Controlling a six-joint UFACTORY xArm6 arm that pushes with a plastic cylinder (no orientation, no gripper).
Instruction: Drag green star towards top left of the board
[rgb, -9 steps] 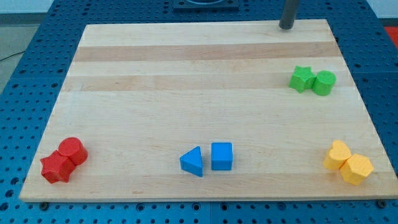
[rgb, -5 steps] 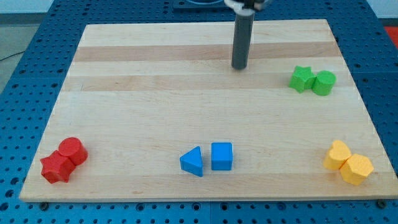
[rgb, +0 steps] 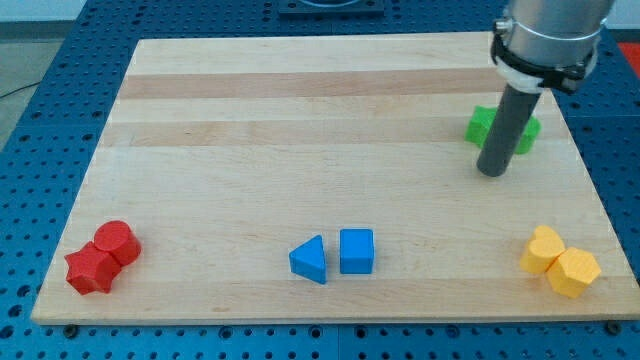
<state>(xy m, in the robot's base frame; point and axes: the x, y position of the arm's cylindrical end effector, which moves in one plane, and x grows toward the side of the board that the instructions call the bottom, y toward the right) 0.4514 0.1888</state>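
The green star (rgb: 480, 125) lies at the board's right side, partly hidden behind my rod. A green cylinder (rgb: 529, 133) sits against its right side, also mostly hidden. My tip (rgb: 491, 171) rests on the board just below the two green blocks, a little below and to the right of the star. I cannot tell whether the tip touches either block.
A blue triangle (rgb: 309, 260) and a blue cube (rgb: 356, 251) sit at the bottom middle. A red star (rgb: 90, 270) and a red cylinder (rgb: 117, 241) sit at the bottom left. Two yellow blocks (rgb: 560, 261) sit at the bottom right. The wooden board (rgb: 250, 150) lies on a blue pegboard.
My tip moved from the top right edge to the upper middle, then swung right and down to just below the green blocks. No block has moved.
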